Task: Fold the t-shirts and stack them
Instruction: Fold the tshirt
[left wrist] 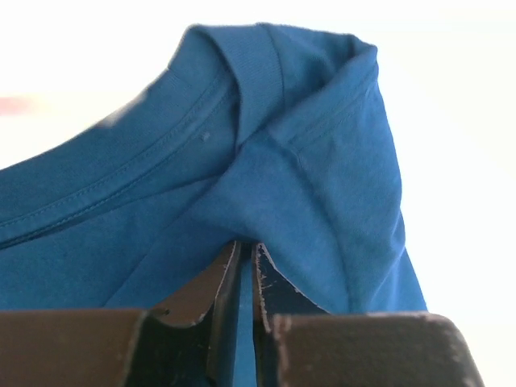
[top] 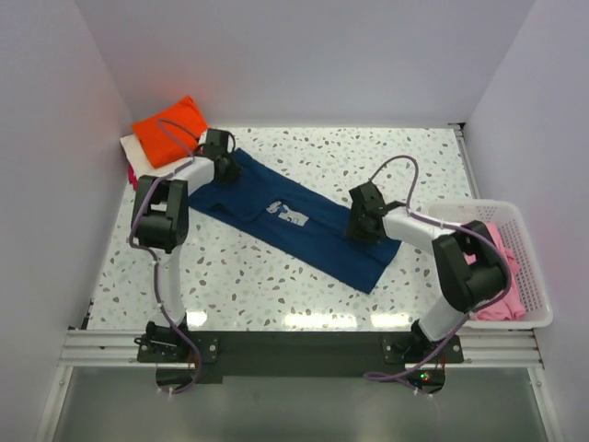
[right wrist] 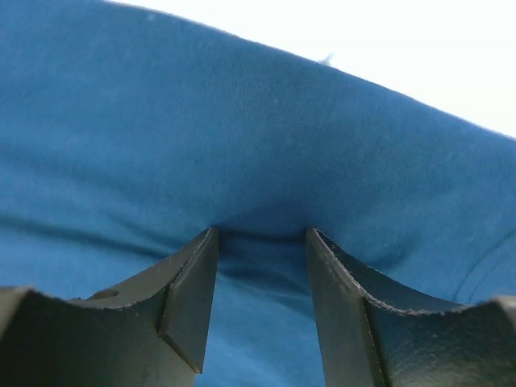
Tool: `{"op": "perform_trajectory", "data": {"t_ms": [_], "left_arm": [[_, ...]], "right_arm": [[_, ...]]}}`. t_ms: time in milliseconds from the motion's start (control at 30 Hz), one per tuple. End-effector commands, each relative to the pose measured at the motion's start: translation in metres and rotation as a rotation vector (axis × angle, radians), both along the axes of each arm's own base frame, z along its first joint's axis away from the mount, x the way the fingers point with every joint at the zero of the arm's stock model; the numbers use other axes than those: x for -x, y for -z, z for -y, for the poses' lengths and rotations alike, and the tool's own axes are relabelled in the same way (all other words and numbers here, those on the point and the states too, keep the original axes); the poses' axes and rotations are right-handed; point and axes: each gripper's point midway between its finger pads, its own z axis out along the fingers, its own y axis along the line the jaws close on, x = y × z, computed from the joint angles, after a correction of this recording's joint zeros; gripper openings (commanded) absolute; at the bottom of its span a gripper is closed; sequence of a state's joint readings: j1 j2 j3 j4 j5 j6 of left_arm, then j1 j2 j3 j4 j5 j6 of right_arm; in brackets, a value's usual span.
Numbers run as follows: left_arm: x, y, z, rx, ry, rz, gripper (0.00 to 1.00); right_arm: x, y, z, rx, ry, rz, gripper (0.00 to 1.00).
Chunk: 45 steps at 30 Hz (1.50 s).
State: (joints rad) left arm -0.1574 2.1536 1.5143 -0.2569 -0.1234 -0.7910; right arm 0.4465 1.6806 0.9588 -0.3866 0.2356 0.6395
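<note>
Top external view: navy t-shirt (top: pixel 304 230) lies as a long diagonal strip on the table (top: pixel 414 166), print up. Left gripper (top: pixel 219 147) is at the collar end, and the left wrist view shows its jaws clenched on a shoulder fold. Right gripper (top: pixel 361 219) is on the far edge near the hem, jaws spread, cloth bulging between them but not pinched. Close your right on both layers before lifting, then carry both ends level so the fold lands square. White basket (top: pixel 538 276) on the right holds a pink t-shirt (top: pixel 506 296). Orange t-shirt (top: pixel 170 129) tops the far-left pile.
</note>
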Motion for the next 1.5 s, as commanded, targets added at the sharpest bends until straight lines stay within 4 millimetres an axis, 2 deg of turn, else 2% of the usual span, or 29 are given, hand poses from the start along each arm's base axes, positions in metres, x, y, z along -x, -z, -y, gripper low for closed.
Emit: {"op": "perform_trajectory", "data": {"t_ms": [0, 33, 67, 100, 133, 167, 200, 233, 267, 300, 367, 400, 467, 500, 567, 667, 700, 733, 800, 833, 867, 900, 933, 967, 1000, 1033, 1100, 1233, 1467], "left_arm": [[-0.015, 0.034, 0.018, 0.006, 0.134, -0.067, 0.16], [-0.021, 0.034, 0.024, 0.009, 0.173, -0.056, 0.19], [-0.024, 0.047, 0.03, 0.022, 0.199, -0.072, 0.24], [-0.039, 0.034, 0.044, 0.065, 0.253, -0.028, 0.27], [-0.046, 0.032, 0.054, 0.077, 0.304, -0.005, 0.29], [-0.049, 0.044, 0.061, 0.095, 0.335, -0.013, 0.37], [-0.062, 0.026, 0.081, 0.143, 0.405, 0.044, 0.4], [-0.063, 0.038, 0.09, 0.157, 0.442, 0.038, 0.47], [-0.067, 0.035, 0.101, 0.183, 0.478, 0.054, 0.5], [-0.075, 0.018, 0.122, 0.248, 0.554, 0.119, 0.52], [-0.076, 0.025, 0.137, 0.307, 0.596, 0.128, 0.57], [-0.079, 0.012, 0.154, 0.367, 0.661, 0.186, 0.58], [-0.08, 0.006, 0.164, 0.424, 0.686, 0.217, 0.64], [-0.083, -0.004, 0.17, 0.455, 0.72, 0.265, 0.65], [-0.086, -0.014, 0.175, 0.48, 0.743, 0.299, 0.69], [-0.098, -0.052, 0.182, 0.498, 0.791, 0.416, 0.71], [-0.099, -0.06, 0.182, 0.501, 0.791, 0.431, 0.71], [-0.1, -0.083, 0.18, 0.493, 0.787, 0.468, 0.71], [-0.099, -0.091, 0.17, 0.461, 0.737, 0.485, 0.71], [-0.097, -0.127, 0.164, 0.426, 0.727, 0.546, 0.71], [-0.096, -0.113, 0.152, 0.37, 0.652, 0.514, 0.71], [-0.094, -0.118, 0.144, 0.327, 0.625, 0.52, 0.71], [-0.09, -0.145, 0.136, 0.298, 0.591, 0.553, 0.7], [-0.08, -0.126, 0.127, 0.274, 0.54, 0.482, 0.69], [-0.082, -0.134, 0.112, 0.225, 0.455, 0.48, 0.65], [-0.078, -0.129, 0.106, 0.209, 0.424, 0.456, 0.62], [-0.065, -0.104, 0.093, 0.158, 0.352, 0.376, 0.58], [-0.04, -0.072, 0.085, 0.114, 0.317, 0.283, 0.48], [-0.039, -0.025, 0.072, 0.025, 0.299, 0.158, 0.32]], "right_arm": [[0.058, 0.018, -0.013, -0.148, 0.037, -0.109, 0.51], [0.065, 0.018, -0.019, -0.171, 0.032, -0.104, 0.51], [0.07, 0.008, -0.024, -0.201, 0.025, -0.075, 0.51], [0.091, 0.014, -0.031, -0.212, 0.023, -0.098, 0.51], [0.099, 0.012, -0.037, -0.23, 0.013, -0.09, 0.51], [0.107, 0.01, -0.043, -0.243, 0.006, -0.088, 0.51], [0.123, 0.006, -0.057, -0.275, -0.018, -0.086, 0.51], [0.129, 0.005, -0.067, -0.3, -0.035, -0.081, 0.52], [0.134, 0.002, -0.074, -0.315, -0.051, -0.079, 0.52], [0.14, 0.0, -0.086, -0.326, -0.088, -0.085, 0.52], [0.14, -0.003, -0.093, -0.297, -0.127, -0.078, 0.53], [0.133, -0.013, -0.102, -0.289, -0.174, -0.047, 0.53], [0.127, -0.02, -0.101, -0.257, -0.192, -0.024, 0.55], [0.118, -0.033, -0.107, -0.255, -0.234, 0.013, 0.56], [0.109, -0.049, -0.1, -0.205, -0.23, 0.055, 0.6], [0.088, -0.083, -0.103, -0.171, -0.251, 0.144, 0.63], [0.086, -0.085, -0.101, -0.147, -0.267, 0.151, 0.64], [0.084, -0.088, -0.102, -0.137, -0.284, 0.155, 0.64], [0.079, -0.093, -0.099, -0.096, -0.307, 0.177, 0.63], [0.08, -0.09, -0.097, -0.08, -0.314, 0.167, 0.63], [0.082, -0.083, -0.094, -0.055, -0.333, 0.152, 0.63], [0.083, -0.08, -0.095, -0.053, -0.346, 0.147, 0.63], [0.085, -0.076, -0.094, -0.047, -0.357, 0.137, 0.63], [0.091, -0.068, -0.094, -0.033, -0.389, 0.121, 0.63], [0.093, -0.066, -0.097, -0.035, -0.401, 0.12, 0.63], [0.095, -0.064, -0.098, -0.027, -0.411, 0.121, 0.63], [0.104, -0.059, -0.103, 0.01, -0.452, 0.126, 0.63], [0.119, -0.05, -0.117, 0.084, -0.523, 0.131, 0.63], [0.137, -0.022, -0.146, 0.171, -0.621, 0.088, 0.61]]}}
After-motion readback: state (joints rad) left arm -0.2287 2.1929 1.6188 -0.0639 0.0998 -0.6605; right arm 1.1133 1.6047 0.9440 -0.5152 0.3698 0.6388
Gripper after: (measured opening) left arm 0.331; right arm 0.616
